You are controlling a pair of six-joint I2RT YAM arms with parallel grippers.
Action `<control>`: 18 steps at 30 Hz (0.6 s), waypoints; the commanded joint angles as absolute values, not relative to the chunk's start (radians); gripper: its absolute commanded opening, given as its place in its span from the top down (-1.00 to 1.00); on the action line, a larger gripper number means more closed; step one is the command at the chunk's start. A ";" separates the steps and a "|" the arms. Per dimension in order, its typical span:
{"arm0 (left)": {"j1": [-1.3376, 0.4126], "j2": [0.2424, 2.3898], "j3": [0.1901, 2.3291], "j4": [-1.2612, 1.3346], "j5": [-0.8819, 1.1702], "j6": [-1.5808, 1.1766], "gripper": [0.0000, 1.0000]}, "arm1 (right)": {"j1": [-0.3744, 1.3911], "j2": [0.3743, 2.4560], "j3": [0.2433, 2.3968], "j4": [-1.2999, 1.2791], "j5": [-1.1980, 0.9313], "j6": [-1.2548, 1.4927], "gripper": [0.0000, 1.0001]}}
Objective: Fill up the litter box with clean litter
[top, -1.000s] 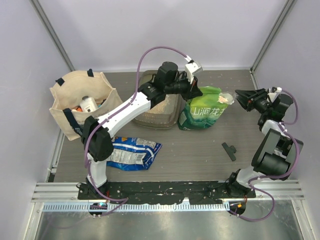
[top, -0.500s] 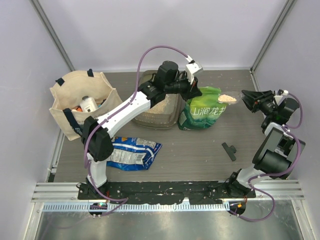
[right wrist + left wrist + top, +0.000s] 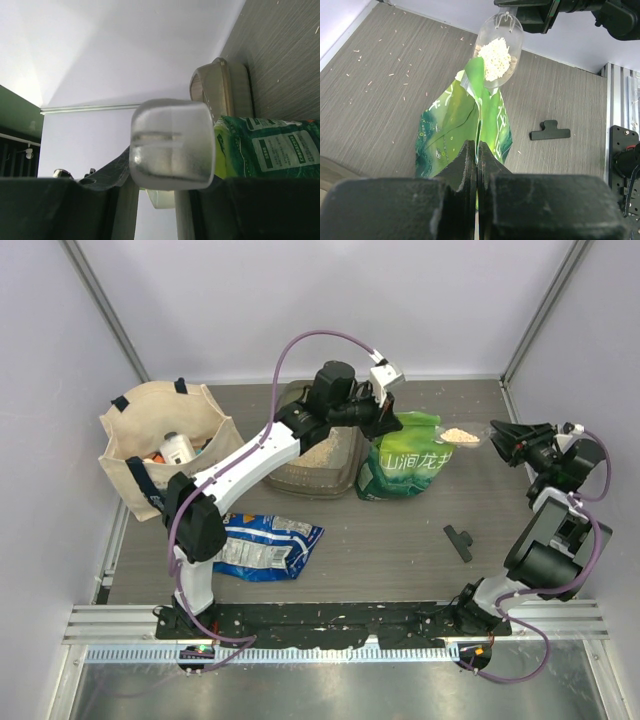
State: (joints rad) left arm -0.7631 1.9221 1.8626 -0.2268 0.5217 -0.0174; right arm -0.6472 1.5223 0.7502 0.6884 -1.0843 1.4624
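Clean litter [image 3: 495,57], pale granules, heaps in a clear plastic scoop [image 3: 511,29].

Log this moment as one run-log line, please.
left gripper: shut on green bag | right gripper: shut on scoop of clean litter | litter box: partly filled

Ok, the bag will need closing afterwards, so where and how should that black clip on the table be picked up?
Probably across the narrow width of its long bar, coming straight down from above: the black clip lies flat on the table, clear of the green bag, so its sides offer nothing to get under.
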 commanded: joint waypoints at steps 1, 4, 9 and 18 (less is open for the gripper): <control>-0.749 1.875 1.925 -0.132 0.525 -0.014 1.00 | -0.655 1.445 0.840 0.634 -1.104 1.418 0.98; -0.741 1.878 1.924 -0.129 0.508 -0.012 1.00 | -0.655 1.411 0.883 0.546 -1.108 1.378 0.98; -0.718 1.887 1.916 -0.146 0.486 0.032 1.00 | -0.643 1.381 0.939 0.457 -1.117 1.356 0.98; -0.672 1.905 1.957 -0.193 0.474 0.054 0.19 | -0.493 1.396 1.099 0.306 -1.095 1.280 0.98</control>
State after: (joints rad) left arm -0.7010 1.9320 1.8702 -0.2226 0.4957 0.0254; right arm -0.5682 1.4113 0.9836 0.3935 -1.0946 1.3460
